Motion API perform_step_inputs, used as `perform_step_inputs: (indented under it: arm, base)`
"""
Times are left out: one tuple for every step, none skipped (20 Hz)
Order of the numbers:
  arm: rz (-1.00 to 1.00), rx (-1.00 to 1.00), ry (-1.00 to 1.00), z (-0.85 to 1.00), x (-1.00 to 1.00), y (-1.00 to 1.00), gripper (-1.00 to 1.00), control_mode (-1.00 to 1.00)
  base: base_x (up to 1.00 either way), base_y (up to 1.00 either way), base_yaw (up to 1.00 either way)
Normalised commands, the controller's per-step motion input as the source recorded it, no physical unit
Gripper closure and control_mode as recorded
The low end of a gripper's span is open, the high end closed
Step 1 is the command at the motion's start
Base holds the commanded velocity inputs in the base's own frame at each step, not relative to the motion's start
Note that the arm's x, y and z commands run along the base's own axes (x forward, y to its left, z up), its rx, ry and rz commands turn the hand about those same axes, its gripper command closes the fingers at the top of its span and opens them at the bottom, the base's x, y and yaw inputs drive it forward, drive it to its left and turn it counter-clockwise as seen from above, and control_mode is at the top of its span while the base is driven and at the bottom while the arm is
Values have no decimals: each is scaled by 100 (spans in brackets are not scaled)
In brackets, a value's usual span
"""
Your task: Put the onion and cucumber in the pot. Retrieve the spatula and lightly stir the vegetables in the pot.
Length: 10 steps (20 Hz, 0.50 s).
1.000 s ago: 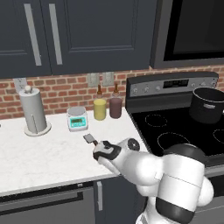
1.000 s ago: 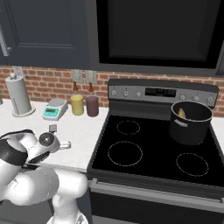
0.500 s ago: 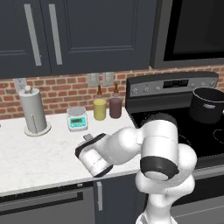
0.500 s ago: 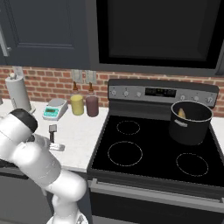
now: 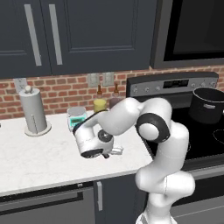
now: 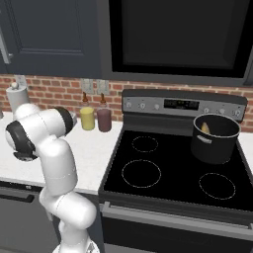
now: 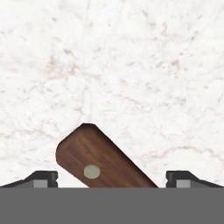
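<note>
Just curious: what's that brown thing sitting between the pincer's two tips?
The spatula, its wooden handle end on the white counter, seen in the hand view.

spatula (image 7: 103, 164) blade cut off, handle end visible

Two base cameras look forward and down from behind the arm, left and right, sharing the stove (image 5: 192, 131) and the desk (image 6: 94, 153). The hand camera faces the desk very near.

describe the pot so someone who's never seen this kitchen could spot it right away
Find the black stove right of the white counter. On its back right burner stands the pot: a dark, straight-sided cylinder with a paler rim, the sole cookware there, something yellowish inside.
</note>
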Motion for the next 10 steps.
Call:
perform_step_inputs:
  arm:
    - [-22, 0, 24, -17, 21, 0, -100, -100]
    - [-20, 0, 25, -23, 14, 0, -100, -100]
    - [-17, 0, 25, -33, 0, 0, -100, -100]
    - [-13, 0, 25, -43, 0, 0, -100, -100]
    - [-11, 0, 25, -43, 0, 0, -100, -100]
    - [-9, 0, 21, -38, 0, 0, -100, -100]
    - [-7, 0, 20, -35, 0, 0, -100, -100]
    - [-5, -3, 18, -29, 0, 5, -100, -100]
    - [-2, -5, 16, -26, 0, 11, -100, -100]
    - [-1, -5, 15, -23, 0, 9, -100, -100]
  base:
    - [0, 0, 0]
    - [0, 0, 0]
    - [0, 0, 0]
    - [0, 0, 0]
    - [0, 0, 0]
    - [0, 0, 0]
    - [0, 0, 0]
    - [0, 0, 0]
    - [0, 0, 0]
    - [0, 0, 0]
